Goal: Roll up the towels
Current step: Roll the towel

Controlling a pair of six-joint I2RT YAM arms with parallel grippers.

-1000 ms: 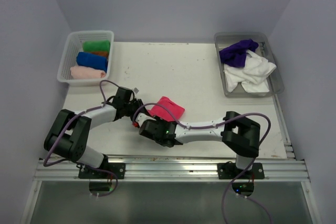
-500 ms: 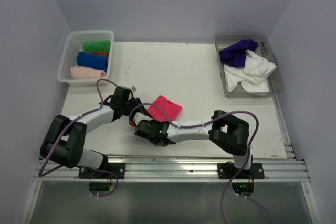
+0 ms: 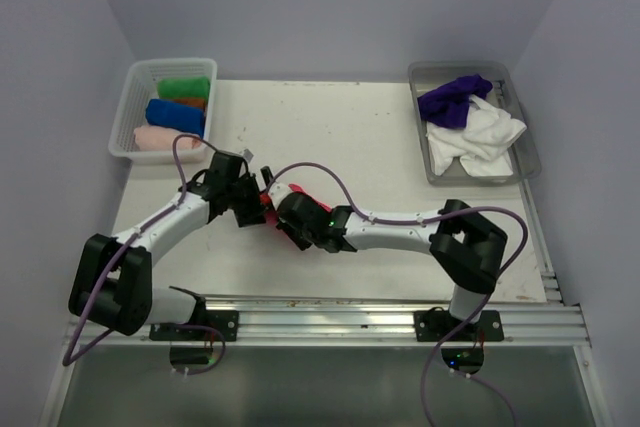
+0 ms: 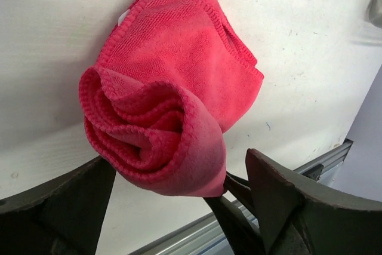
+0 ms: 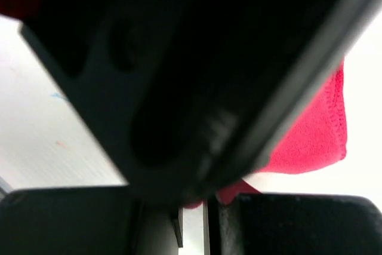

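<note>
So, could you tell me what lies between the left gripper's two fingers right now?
The rolled end of the hot pink towel lies between the spread fingers of the left gripper; the left wrist view shows it plainly.

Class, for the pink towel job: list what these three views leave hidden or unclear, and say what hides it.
- Top view: the left gripper and right gripper cover most of the hot pink towel.
- Right wrist view: a blurred dark body near the lens fills the frame; whether the jaws pinch cloth is unclear.
- Left wrist view: the top edge cuts off the towel's far end.
</note>
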